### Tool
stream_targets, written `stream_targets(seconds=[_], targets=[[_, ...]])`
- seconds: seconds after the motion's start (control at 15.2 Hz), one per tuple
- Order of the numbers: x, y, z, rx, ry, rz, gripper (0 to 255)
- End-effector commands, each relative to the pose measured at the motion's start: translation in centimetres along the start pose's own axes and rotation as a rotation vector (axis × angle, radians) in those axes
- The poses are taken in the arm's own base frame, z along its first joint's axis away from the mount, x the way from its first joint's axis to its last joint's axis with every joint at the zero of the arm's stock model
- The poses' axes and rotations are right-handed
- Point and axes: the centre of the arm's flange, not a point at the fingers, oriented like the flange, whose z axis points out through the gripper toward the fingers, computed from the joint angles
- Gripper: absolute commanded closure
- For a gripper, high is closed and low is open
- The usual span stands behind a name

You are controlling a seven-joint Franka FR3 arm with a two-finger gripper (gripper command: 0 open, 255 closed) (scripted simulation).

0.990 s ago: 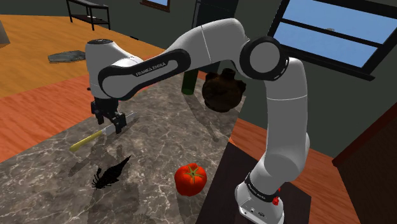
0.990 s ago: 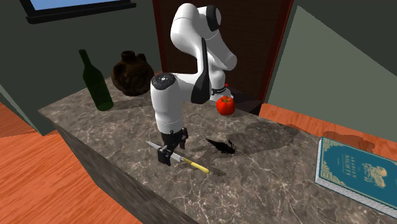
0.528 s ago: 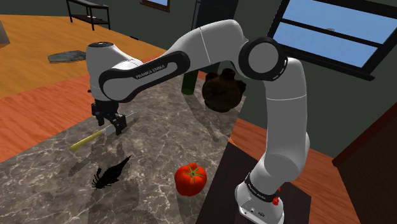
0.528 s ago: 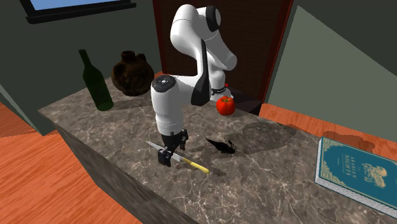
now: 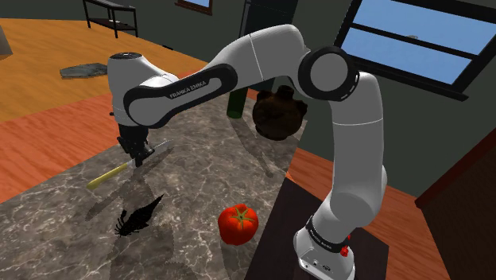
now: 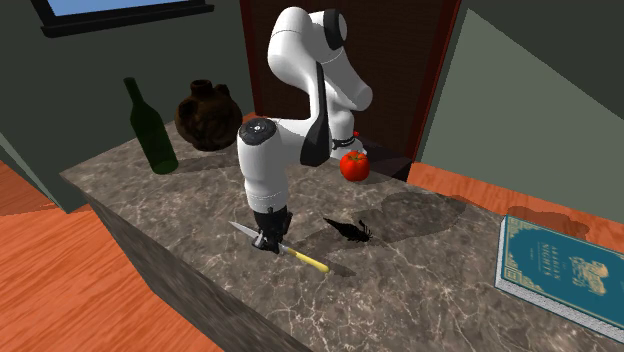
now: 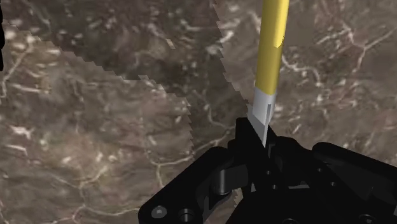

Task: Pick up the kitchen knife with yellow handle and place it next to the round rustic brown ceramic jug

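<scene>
The knife lies flat on the marble counter (image 5: 199,187), its yellow handle (image 5: 107,176) pointing toward the shoulder view's left and its grey blade (image 5: 161,145) toward the right. My gripper (image 5: 139,157) stands straight down over it, shut on the blade just beyond the handle. In the wrist view the yellow handle (image 7: 272,44) runs away from my gripper (image 7: 259,147), whose fingers clasp the blade (image 7: 262,113). The round brown jug (image 5: 278,114) stands at the counter's far end, well away from the knife. From the second exterior view, my gripper (image 6: 267,240) sits between the blade (image 6: 244,231) and the handle (image 6: 309,262).
A dark green bottle (image 5: 235,104) stands next to the jug (image 6: 207,115). A small black spiky object (image 5: 139,215) and a red tomato (image 5: 238,223) lie nearer the stand. A teal book (image 6: 560,268) rests on the counter's other end. The counter edge runs close to the knife.
The fingers, open on either side of the knife in the earlier frames, have come together onto the blade. The arm and the knife have stayed in place.
</scene>
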Motion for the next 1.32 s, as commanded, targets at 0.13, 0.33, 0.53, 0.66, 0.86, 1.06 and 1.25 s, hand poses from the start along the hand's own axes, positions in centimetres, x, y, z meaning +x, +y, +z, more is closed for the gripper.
stream_targets(seconds=[0.13,0.33,0.53,0.66,0.86,1.06,1.25], targets=[[0.0,0.0,0.0,0.0,0.0,0.0,255],[0.0,0.0,-1.0,0.0,0.0,0.0,255],[0.0,0.0,-2.6,0.0,0.0,0.0,255],[-0.1,0.0,-3.7,0.0,0.0,0.0,255],[-0.1,0.0,-5.3,0.0,0.0,0.0,255],[-0.1,0.0,-6.9,0.0,0.0,0.0,255],[-0.2,0.0,-8.4,0.0,0.0,0.0,255]])
